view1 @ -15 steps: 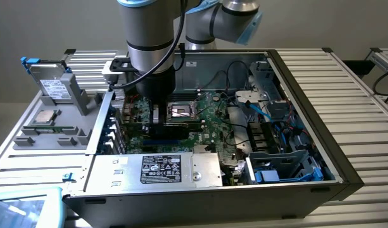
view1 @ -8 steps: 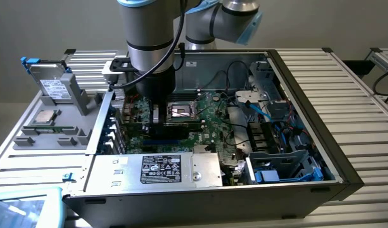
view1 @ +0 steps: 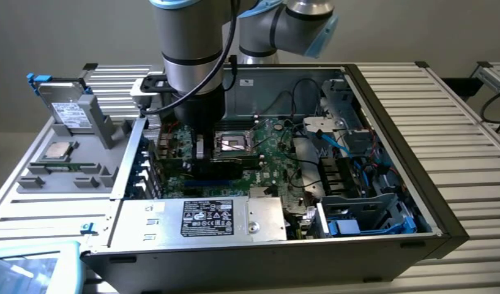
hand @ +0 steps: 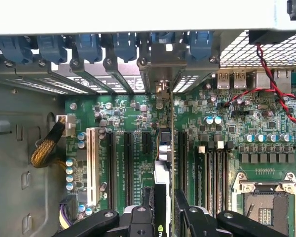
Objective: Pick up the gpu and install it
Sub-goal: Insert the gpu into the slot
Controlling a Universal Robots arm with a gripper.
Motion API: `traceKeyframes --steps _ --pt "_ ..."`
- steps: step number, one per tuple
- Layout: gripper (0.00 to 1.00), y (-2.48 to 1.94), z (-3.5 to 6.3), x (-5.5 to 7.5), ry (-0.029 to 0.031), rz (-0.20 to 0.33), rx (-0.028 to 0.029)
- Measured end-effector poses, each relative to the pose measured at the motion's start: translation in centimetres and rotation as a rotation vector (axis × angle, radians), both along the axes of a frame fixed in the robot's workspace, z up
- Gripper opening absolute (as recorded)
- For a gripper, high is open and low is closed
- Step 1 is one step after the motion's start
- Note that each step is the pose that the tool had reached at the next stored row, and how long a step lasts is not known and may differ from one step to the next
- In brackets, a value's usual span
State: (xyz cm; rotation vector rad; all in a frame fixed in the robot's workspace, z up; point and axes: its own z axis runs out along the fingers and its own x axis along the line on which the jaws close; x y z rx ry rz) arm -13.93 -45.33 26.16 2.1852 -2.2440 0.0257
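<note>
Black fingers of my hand (hand: 165, 200) are clamped on the gpu (hand: 161, 173), one on each face, and the card stands on edge between them. Just under my hand lies the green motherboard (hand: 123, 108), with long black slots running on either side of the card; whether the gpu sits in one I cannot tell. Off to one side of my hand is the CPU socket (hand: 266, 207). Beyond my fingertips the card's metal bracket (hand: 160, 74) meets the rear slot openings of the case (hand: 19, 138), and farther still runs a row of blue latches (hand: 89, 47). Seen from outside, my arm (view1: 188, 55) reaches down into the open case, which lies on the slatted worktop (view1: 470, 153).
</note>
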Motion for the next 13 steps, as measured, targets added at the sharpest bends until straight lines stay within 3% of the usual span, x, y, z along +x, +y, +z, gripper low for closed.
traceKeyframes --steps 13 --pt "0.27 0.04 0.00 -0.02 -0.0002 0.003 0.0000"
